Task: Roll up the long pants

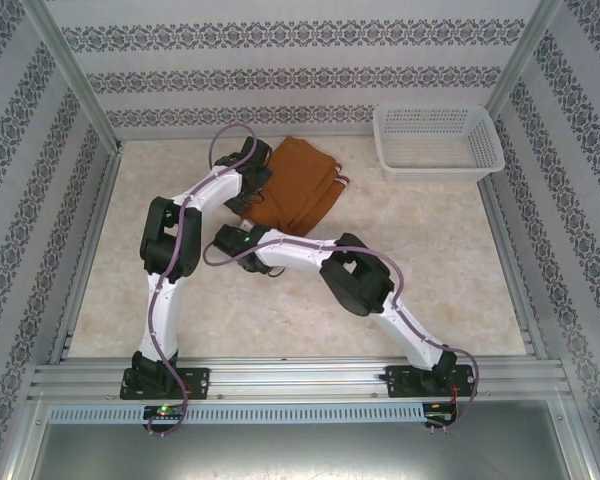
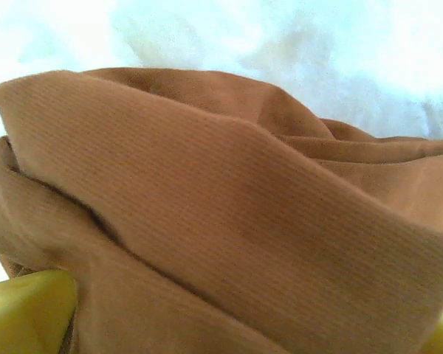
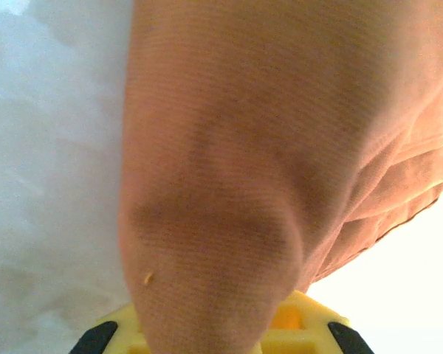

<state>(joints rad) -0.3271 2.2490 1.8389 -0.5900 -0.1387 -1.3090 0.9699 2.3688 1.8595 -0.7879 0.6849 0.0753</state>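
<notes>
The long pants (image 1: 298, 192) lie bunched, partly rolled, at the far middle of the surface (image 1: 430, 270), left of the white basket (image 1: 438, 140). My right end effector (image 3: 214, 335) pinches a fold at their near-left edge; my left end effector (image 2: 221, 332) stands spread around the cloth. I judge rolling is midway: next, turn that fold over snugly.

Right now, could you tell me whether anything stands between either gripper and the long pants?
Nothing visible does. The right gripper is shut on a fold of the long pants, and the left gripper is open with the cloth between its fingers. The white basket stands apart at the far right corner.
</notes>
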